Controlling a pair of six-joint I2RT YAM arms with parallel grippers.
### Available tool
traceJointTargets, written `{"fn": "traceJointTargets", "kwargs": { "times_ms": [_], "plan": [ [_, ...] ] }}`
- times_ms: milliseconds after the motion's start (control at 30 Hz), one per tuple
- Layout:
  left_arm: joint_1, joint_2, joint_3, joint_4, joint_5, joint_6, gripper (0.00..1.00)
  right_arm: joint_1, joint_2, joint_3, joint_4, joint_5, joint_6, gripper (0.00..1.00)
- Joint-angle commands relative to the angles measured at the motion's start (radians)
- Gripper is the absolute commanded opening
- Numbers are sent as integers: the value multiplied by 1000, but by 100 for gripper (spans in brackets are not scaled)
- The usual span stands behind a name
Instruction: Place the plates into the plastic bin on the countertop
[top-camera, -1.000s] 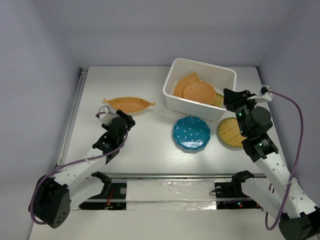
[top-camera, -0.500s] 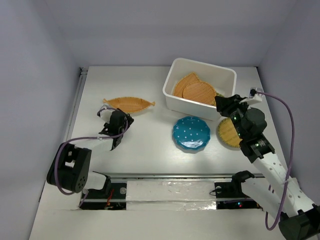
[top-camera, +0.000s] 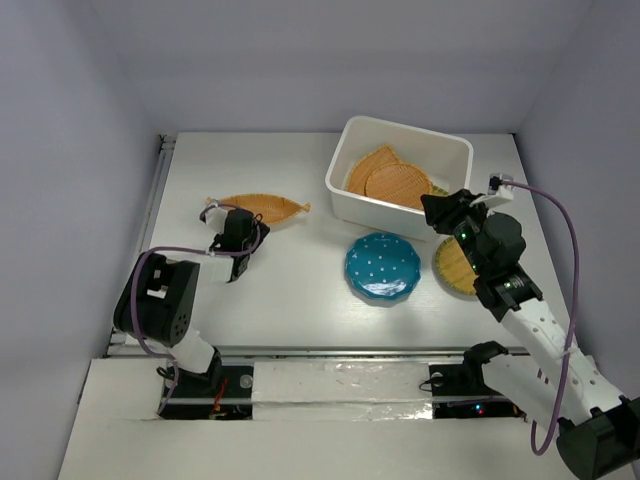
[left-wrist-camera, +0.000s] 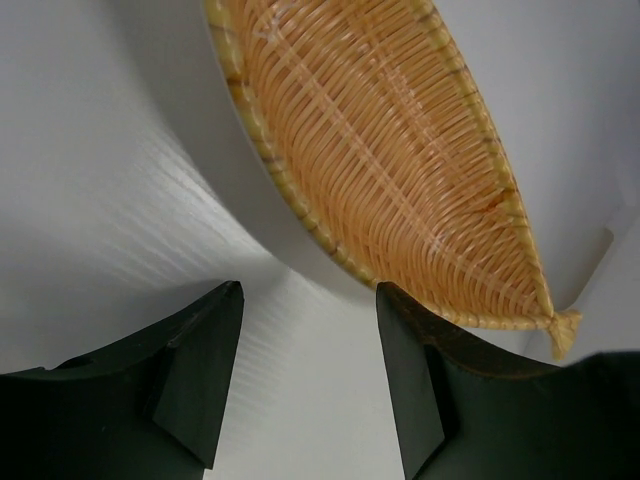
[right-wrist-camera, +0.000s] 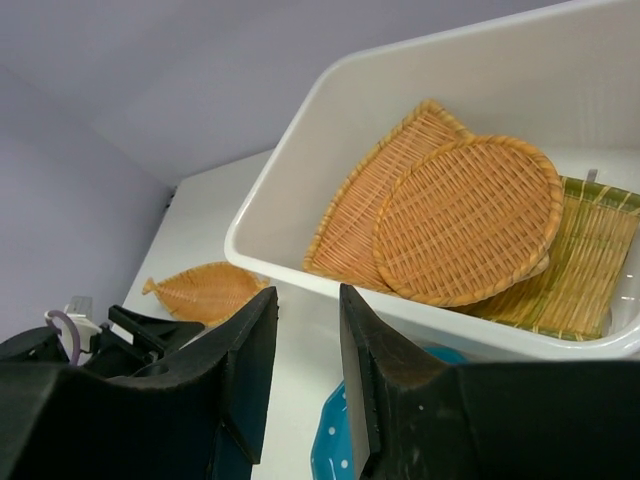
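Note:
A leaf-shaped wicker plate (top-camera: 262, 208) lies on the white countertop (top-camera: 300, 290) at the left; it takes up the upper right of the left wrist view (left-wrist-camera: 385, 170). My left gripper (top-camera: 240, 226) is open and empty, low on the table right next to its near edge. The white plastic bin (top-camera: 343, 195) at the back right holds a fan-shaped wicker plate (right-wrist-camera: 365, 210), a round one (right-wrist-camera: 465, 220) and a greenish woven one (right-wrist-camera: 590, 265). A teal dotted plate (top-camera: 383, 267) lies in front of the bin. A round wicker plate (top-camera: 455, 266) lies under my right arm. My right gripper (top-camera: 436, 210) is open and empty above the bin's front wall.
A metal rail (top-camera: 150, 215) runs along the table's left edge. Grey walls close in the back and sides. A purple cable (top-camera: 575, 260) loops off the right arm. The arm bases stand at the near edge.
My left gripper has moved forward to the leaf-shaped plate's near edge. My right gripper has shifted left along the bin's front wall, away from the round wicker plate.

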Motion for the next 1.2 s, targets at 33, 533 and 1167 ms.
{"fn": "traceJointTargets", "kwargs": {
  "times_ms": [33,533,1167],
  "plan": [
    [9,17,65,35,-16,11,51,-3,-9,-14,72,-17,0,37],
    [9,104,177,-31,-45,21,44,-3,-27,-17,67,-9,3,37],
    [37,92,168,-135,-131,120,32,-3,-144,-7,7,26,-12,37]
  ]
}}
